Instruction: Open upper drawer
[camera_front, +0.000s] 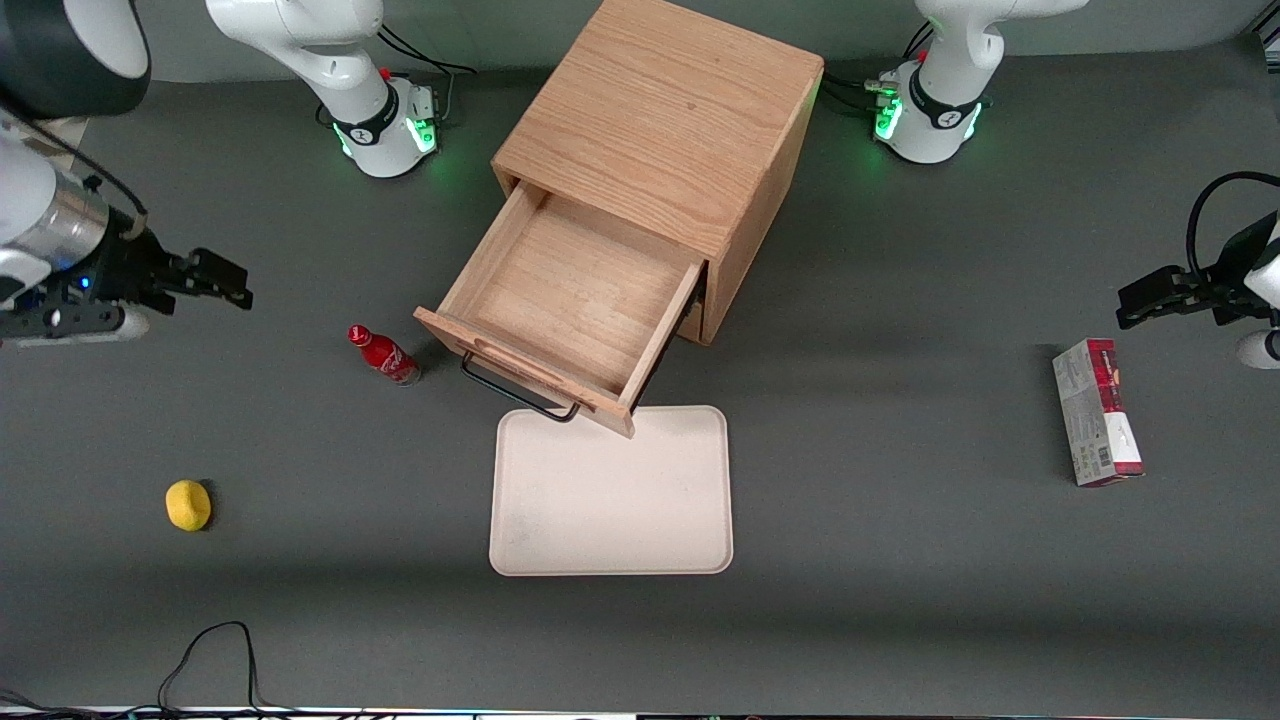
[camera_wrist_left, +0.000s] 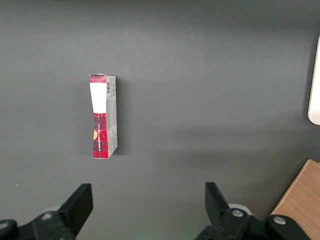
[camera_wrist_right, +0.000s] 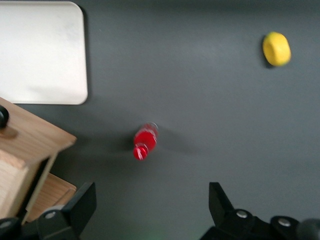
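Note:
The light oak cabinet (camera_front: 660, 110) stands mid-table. Its upper drawer (camera_front: 575, 290) is pulled far out and its inside is bare. Its black bar handle (camera_front: 520, 392) faces the front camera, over the edge of a tray. The lower drawer is hidden under it. My right gripper (camera_front: 235, 285) hovers above the table toward the working arm's end, well apart from the drawer. It is open and empty. In the right wrist view the gripper (camera_wrist_right: 150, 200) hangs over bare table, with a corner of the drawer front (camera_wrist_right: 30, 137) beside one finger.
A small red bottle (camera_front: 383, 355) (camera_wrist_right: 145, 141) stands beside the drawer front, between it and my gripper. A yellow lump (camera_front: 188, 504) (camera_wrist_right: 276, 48) lies nearer the front camera. A beige tray (camera_front: 610, 500) lies in front of the drawer. A red-and-grey box (camera_front: 1097, 412) (camera_wrist_left: 103, 115) lies toward the parked arm's end.

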